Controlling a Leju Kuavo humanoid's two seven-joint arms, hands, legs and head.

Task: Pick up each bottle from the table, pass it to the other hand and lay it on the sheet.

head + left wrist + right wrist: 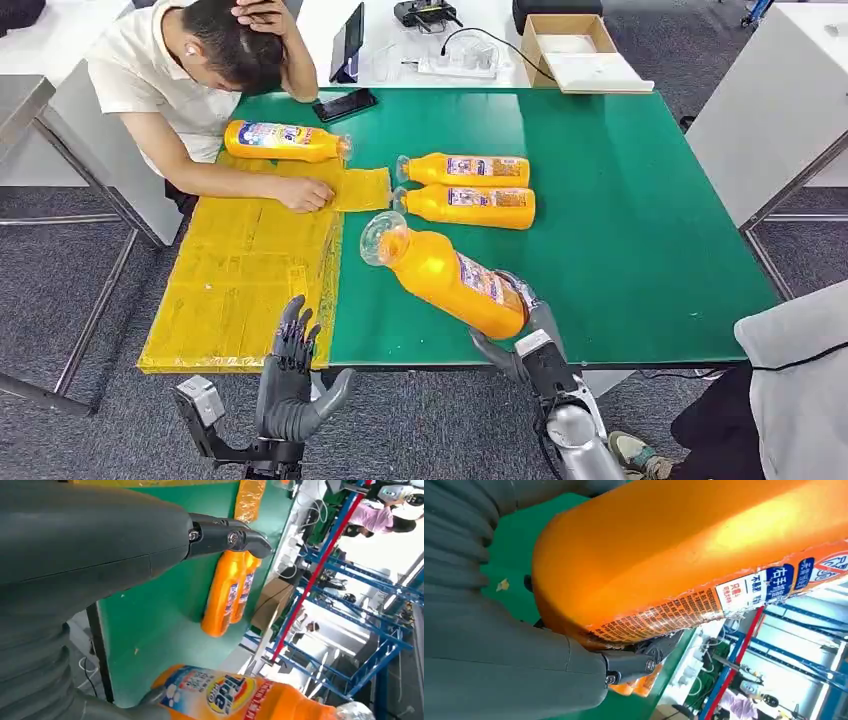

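An orange bottle (pixel 448 277) was gripped at its base by the right hand (pixel 527 335), lifted tilted over the table (pixel 620 200); the left hand (pixel 290 385) was spread, unladen, waiting — the neck would best be offered across for a firm takeover

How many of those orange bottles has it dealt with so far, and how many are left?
One orange plastic bottle already lies on the yellow sheet. The right hand grips a second orange bottle over the green table; the open left hand waits below the edge. Two orange bottles remain on the table.
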